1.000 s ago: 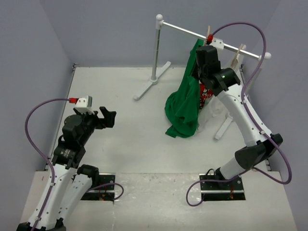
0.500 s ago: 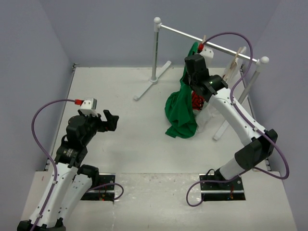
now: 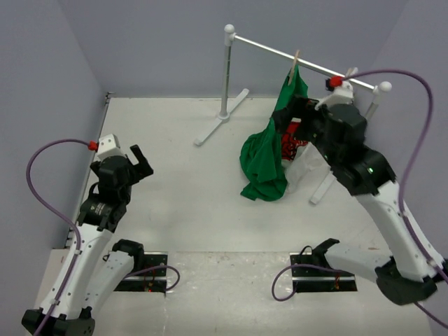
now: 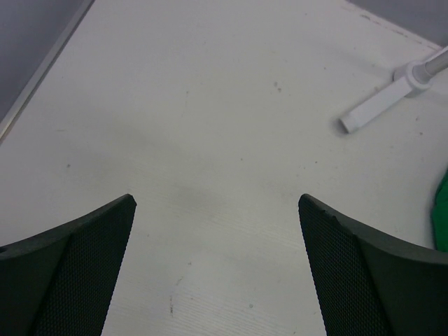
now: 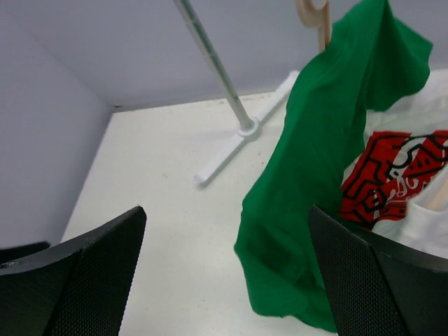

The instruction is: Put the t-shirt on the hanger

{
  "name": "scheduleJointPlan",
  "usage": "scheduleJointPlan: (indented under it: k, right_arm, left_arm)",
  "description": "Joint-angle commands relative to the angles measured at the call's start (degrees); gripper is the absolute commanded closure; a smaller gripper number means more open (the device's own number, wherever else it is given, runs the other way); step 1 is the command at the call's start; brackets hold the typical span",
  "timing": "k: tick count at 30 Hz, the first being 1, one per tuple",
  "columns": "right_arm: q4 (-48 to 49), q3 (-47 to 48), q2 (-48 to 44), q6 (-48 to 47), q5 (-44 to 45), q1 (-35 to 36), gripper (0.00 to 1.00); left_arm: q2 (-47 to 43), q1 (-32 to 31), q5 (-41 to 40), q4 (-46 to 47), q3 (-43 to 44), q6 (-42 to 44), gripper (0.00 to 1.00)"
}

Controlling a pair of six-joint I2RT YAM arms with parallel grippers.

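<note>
The green t-shirt (image 3: 268,159) hangs from the light wooden hanger (image 3: 296,59), whose hook sits on the rack's rail; the shirt's lower part lies bunched on the table. In the right wrist view the t-shirt (image 5: 313,175) drapes down from the hanger's hook (image 5: 313,12). My right gripper (image 3: 292,120) is open just right of the shirt, with nothing between its jaws (image 5: 227,269). The left gripper (image 3: 140,165) is open and empty far to the left, over bare table (image 4: 217,269).
A white garment with a red print (image 3: 297,145) hangs on the same rail behind the green shirt, also in the right wrist view (image 5: 392,183). The white rack (image 3: 227,70) stands at the back with its foot (image 4: 387,99) on the table. Grey walls enclose the table.
My right gripper has opened, let go of the hanger's top and drawn back and up. The green shirt stays hanging on the rail. The left arm has swung back left.
</note>
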Motion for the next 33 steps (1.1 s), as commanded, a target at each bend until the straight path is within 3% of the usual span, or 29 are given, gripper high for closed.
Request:
scheduleJointPlan:
  k: [1,7,14,20,33]
  right_arm:
    - [-1.2,-3.9,-13.2,-9.3,-3.1,0.2,0.01]
    - [-5.0,-17.5,-30.4,-14.3,15.7,0.2,0.01]
    - [-4.1,-30.2,-45.3,-13.0,16.4,0.2,0.01]
    - [-2.7,-35.3,-50.1,-12.8,18.9,0.1,0.01]
    - [-4.8,-36.1,-50.5,-12.1,24.5,0.2,0.01]
  left_arm:
    - [-4.3,0.3,-1.2,0.2,3.0,2.9,0.0]
    - [-6.2,0.2,-1.0,0.0,3.7,6.3,0.0]
    - [-7.8,0.2,0.3,2.2,-1.1,6.8,0.0]
    - [-8.8,0.2,0.7,2.7,-1.7,7.0,0.0]
    - [-10.5,0.2,0.5,3.0,-2.5,7.3,0.0]
